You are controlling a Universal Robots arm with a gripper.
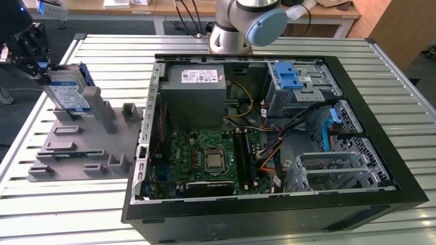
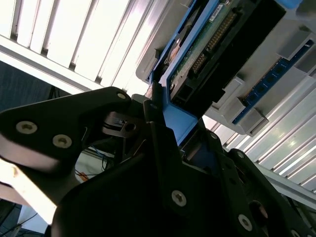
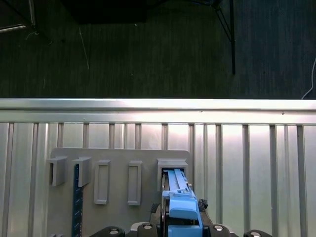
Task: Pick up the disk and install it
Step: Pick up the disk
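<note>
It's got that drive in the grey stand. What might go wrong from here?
1. The gripper holds the disk by its top edge alone, so it might slip or tilt.
2. The disk stands in a slot of the grey stand; a crooked lift might snag.
3. Loose cables cross the open computer case and might catch it.

One disk (image 1: 68,94), one computer case (image 1: 272,227), one rack (image 1: 75,150)

Exterior view looks down on the table (image 1: 68,209); both wrist views close over the grey rack (image 3: 148,155)
</note>
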